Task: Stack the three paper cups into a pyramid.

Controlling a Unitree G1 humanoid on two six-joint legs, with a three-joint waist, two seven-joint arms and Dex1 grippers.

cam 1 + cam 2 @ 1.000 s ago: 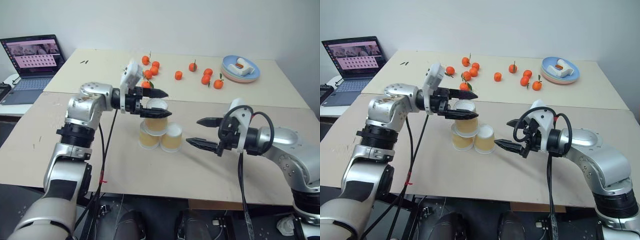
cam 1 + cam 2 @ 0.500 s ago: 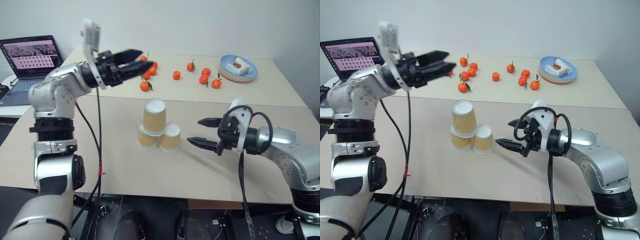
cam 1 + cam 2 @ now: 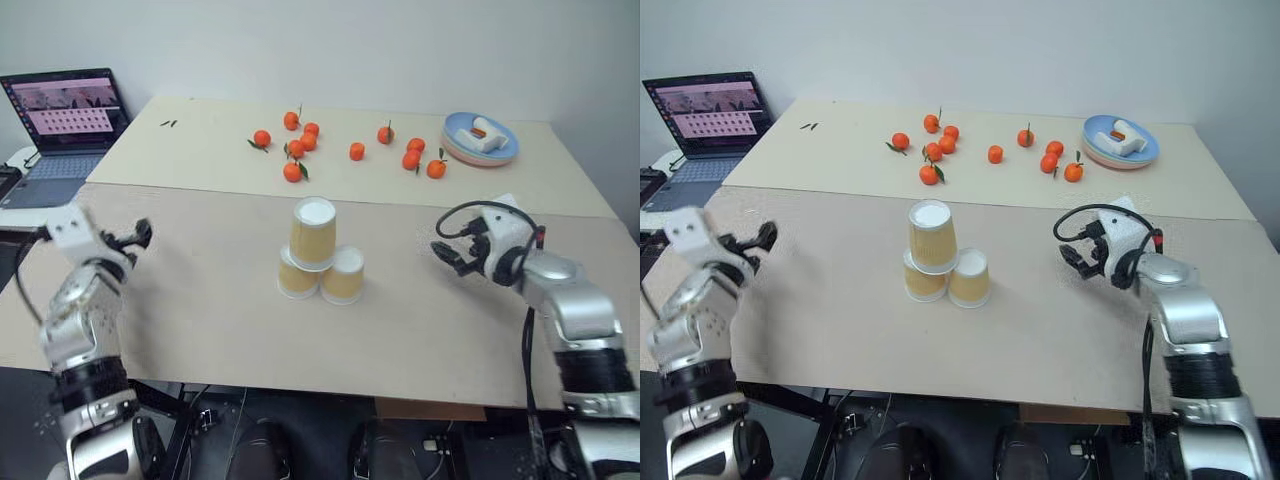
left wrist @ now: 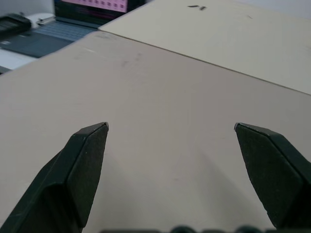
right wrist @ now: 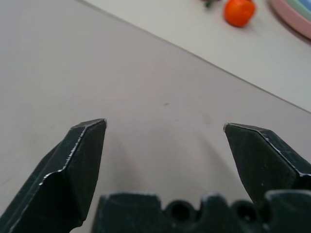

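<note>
- Pyramid (image 3: 318, 252) stands complete on the bench (image 3: 200, 300): two cups below, one on top.
- Left tool (image 4: 170, 141) and right tool (image 5: 165, 141) gape wide, empty.

Place: looks like a lab or test room, staged for a tabletop trial
Surface: two plain beige tables (image 3: 200, 300) pushed together, bare white wall (image 3: 350, 50) behind
Gear: open laptop (image 3: 62, 120) running at the far left corner
Props: loose tangerines (image 3: 292, 171), stacked plates (image 3: 480, 140), paper cups (image 3: 318, 262)
</note>
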